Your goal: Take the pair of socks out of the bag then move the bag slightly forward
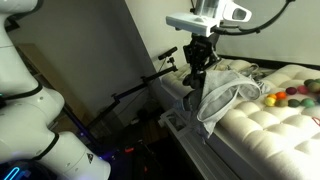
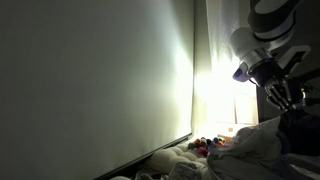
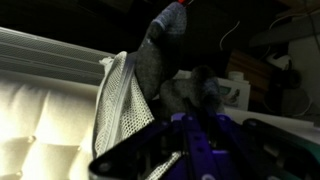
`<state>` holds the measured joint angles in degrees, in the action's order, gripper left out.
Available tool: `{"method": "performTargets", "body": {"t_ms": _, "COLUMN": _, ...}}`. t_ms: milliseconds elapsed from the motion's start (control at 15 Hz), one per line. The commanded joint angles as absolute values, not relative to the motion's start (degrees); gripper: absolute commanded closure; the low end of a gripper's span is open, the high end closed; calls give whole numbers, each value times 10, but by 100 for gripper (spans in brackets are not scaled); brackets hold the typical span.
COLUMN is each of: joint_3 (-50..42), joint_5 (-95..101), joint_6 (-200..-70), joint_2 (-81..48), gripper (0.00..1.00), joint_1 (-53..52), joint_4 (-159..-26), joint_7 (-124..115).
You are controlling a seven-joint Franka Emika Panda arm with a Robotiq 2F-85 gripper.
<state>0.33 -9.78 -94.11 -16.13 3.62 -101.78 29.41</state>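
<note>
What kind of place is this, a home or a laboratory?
Most likely a bedroom in a home. A cream tufted mattress fills one side, a mesh laundry bag hangs from my gripper at its edge, and what looks like a curtain glows with daylight.

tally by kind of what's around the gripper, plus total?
mesh bag: 1
bundle of grey socks: 1
tufted white mattress: 1
Total: 3
Not counted: the small coloured balls on the mattress in an exterior view, too small to count.
</note>
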Motion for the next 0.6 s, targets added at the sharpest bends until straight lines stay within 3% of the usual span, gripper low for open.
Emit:
{"method": "performTargets", "body": {"t_ms": 0, "joint_3": -6, "joint_5": -67, "joint_6": -1015, "joint_2": -157, "gripper": 95, "joint_1": 37, "joint_4": -1009, "joint_7": 229}}
{"method": "performTargets", "body": {"t_ms": 533, "joint_3": -41, "joint_5": 36, "joint_6": -1227, "joint_2": -161, "gripper": 95, "joint_1": 34, "joint_4": -1035, "joint_7": 68}}
